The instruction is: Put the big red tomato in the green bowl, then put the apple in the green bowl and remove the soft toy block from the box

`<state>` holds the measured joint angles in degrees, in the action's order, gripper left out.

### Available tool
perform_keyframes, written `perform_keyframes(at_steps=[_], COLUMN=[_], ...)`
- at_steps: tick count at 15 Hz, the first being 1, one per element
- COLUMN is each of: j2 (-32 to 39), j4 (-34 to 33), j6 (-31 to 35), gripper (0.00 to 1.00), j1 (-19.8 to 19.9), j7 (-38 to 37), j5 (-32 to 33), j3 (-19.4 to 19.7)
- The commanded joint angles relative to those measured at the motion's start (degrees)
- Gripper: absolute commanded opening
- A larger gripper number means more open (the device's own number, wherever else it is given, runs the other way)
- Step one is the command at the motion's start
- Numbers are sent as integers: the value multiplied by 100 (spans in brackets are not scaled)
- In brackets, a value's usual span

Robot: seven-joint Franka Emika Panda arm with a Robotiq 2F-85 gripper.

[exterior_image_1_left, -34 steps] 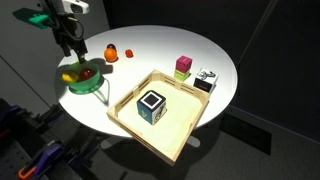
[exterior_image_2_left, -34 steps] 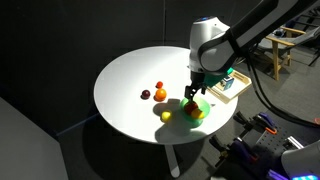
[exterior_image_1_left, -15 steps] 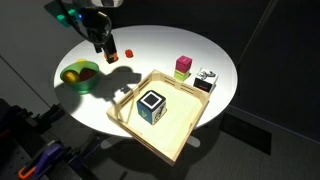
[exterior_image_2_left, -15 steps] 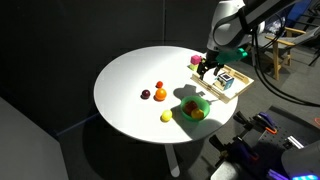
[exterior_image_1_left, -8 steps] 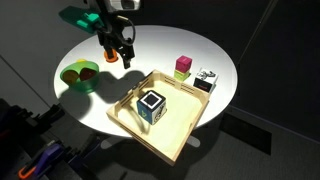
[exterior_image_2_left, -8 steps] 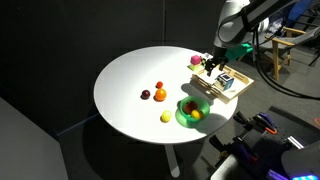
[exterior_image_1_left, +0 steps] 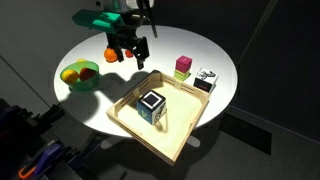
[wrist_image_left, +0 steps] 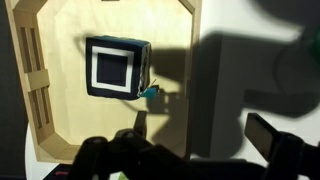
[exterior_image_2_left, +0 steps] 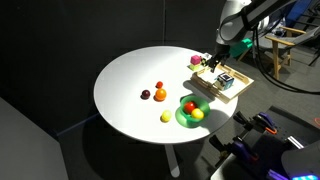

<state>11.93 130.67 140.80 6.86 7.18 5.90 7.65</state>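
Note:
The green bowl [exterior_image_1_left: 80, 76] [exterior_image_2_left: 193, 111] stands near the table's edge and holds the big red tomato [exterior_image_2_left: 189, 106] [exterior_image_1_left: 86, 72] and the yellow apple [exterior_image_2_left: 198, 114] [exterior_image_1_left: 70, 74]. The light wooden box [exterior_image_1_left: 178, 133] [exterior_image_2_left: 232, 92] [wrist_image_left: 170, 40] holds the soft toy block [exterior_image_1_left: 151, 104] [exterior_image_2_left: 226, 79] [wrist_image_left: 116, 68], teal-sided with a white face and dark square. My gripper [exterior_image_1_left: 130, 47] [exterior_image_2_left: 212, 65] [wrist_image_left: 200, 127] hangs open and empty above the box's edge on the bowl side. In the wrist view the block lies ahead of the fingertips and to the left.
A pink-and-green block [exterior_image_1_left: 183, 66] and a black-and-white block [exterior_image_1_left: 206, 78] sit on the white table [exterior_image_1_left: 170, 45] beyond the box. Small loose fruits lie on the table: an orange one [exterior_image_2_left: 159, 94], red ones [exterior_image_2_left: 146, 96] and a yellow one [exterior_image_2_left: 166, 116].
The gripper has travelled from above the green bowl across the table to the box, staying open. The bowl, the fruit in it and the block have not moved.

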Motion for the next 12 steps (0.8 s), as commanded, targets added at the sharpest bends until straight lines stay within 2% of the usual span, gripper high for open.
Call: perform_keyframes(at_steps=[1,12], j2=[3,53], j4=[-23,-128], j6=[-15,-44], gripper=[100,100], j1=[27,147], j7=[-4,-36], j5=[9,-65], j3=[-28,75])
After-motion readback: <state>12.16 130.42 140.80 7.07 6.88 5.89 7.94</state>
